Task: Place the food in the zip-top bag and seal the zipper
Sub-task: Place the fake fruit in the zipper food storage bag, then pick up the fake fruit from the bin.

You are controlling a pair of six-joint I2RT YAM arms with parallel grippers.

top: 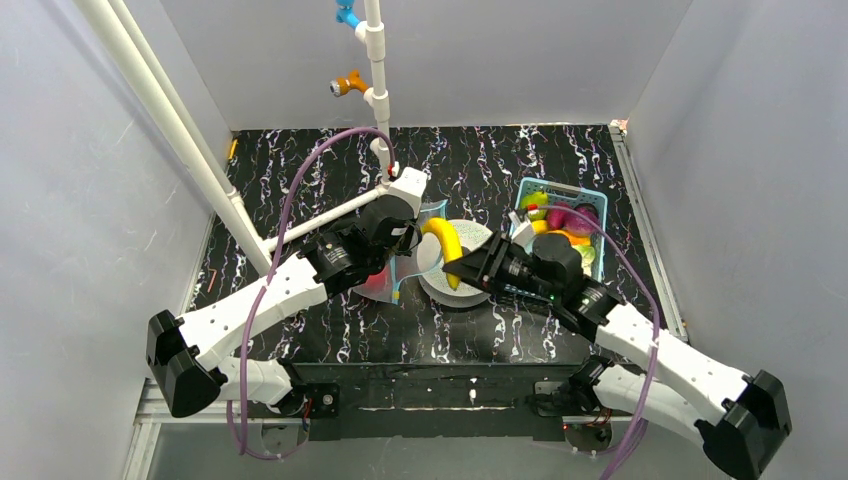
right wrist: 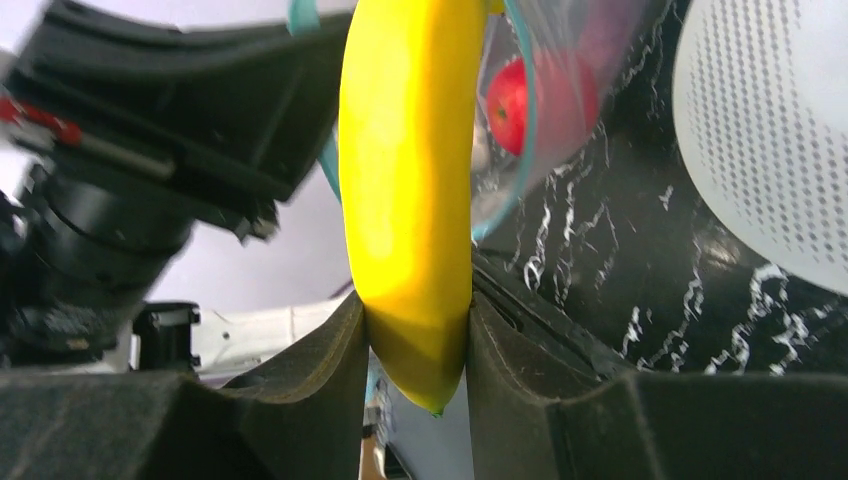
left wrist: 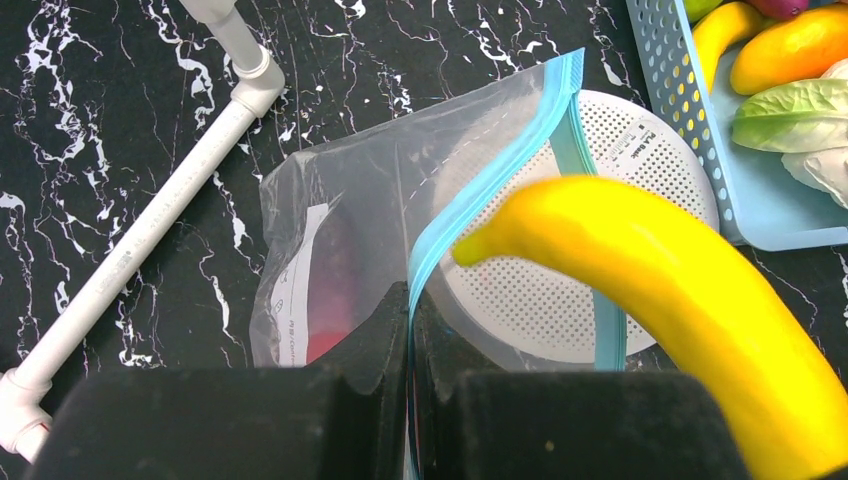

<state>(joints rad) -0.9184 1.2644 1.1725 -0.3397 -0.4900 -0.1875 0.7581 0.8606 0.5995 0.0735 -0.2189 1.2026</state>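
Bagging stage, three views. Left gripper (left wrist: 408, 300), jaws pressed together on the teal-blue zipper strip (left wrist: 500, 160) of the clear crinkly plastic zip-top bag (left wrist: 340, 200), holds the bag by its mouth edge over the black white-veined tabletop (left wrist: 100, 120). Right gripper (right wrist: 418, 320) pinches one end of a glossy yellow toy banana (right wrist: 405, 150) between its dark foam pads. The banana's free tip points at the bag mouth, just beside the strip; whether it has crossed the opening cannot be told. Inside the bag lies a red rounded piece (right wrist: 512, 100), probably the toy apple. A white perforated round disc (left wrist: 640, 150) shows partly through the bag's mouth. The light-blue mesh plastic basket (left wrist: 690, 110), beside the disc, holds an orange-yellow piece (left wrist: 790, 45) and a pale green leafy piece (left wrist: 790, 105). A white plastic pipe (left wrist: 150, 230) runs across the table on the bag's other side.
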